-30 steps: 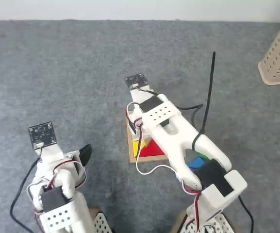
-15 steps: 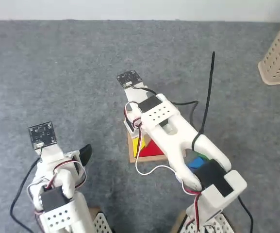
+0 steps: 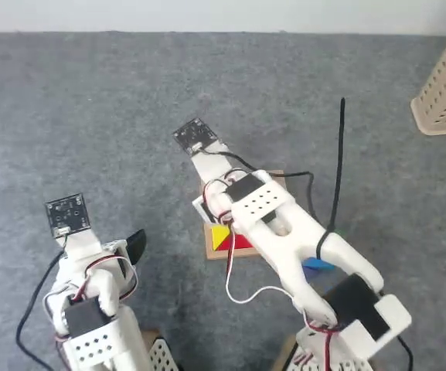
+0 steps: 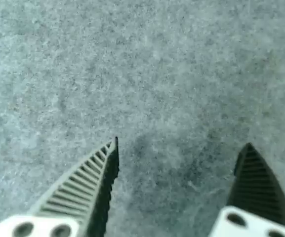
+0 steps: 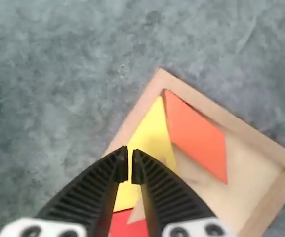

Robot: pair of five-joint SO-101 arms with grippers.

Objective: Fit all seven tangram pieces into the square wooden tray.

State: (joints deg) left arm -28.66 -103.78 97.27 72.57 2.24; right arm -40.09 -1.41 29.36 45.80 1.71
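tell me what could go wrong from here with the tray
1. The shut right gripper hangs over the yellow triangle by the wooden tray's rim. A push could ride the triangle up onto that rim.
2. The orange parallelogram lies against the yellow triangle, so a nudge may knock it askew.
3. The blue piece sits partly under the right arm, which probably makes it awkward to reach.

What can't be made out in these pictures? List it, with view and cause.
- High view: most of the tray lies under the right arm.
- High view: the blue piece is partly hidden by that arm; in the tray or out, unclear.
- Right wrist view: part of the tray is cut off by the edge and covered by the right gripper, so no full count.
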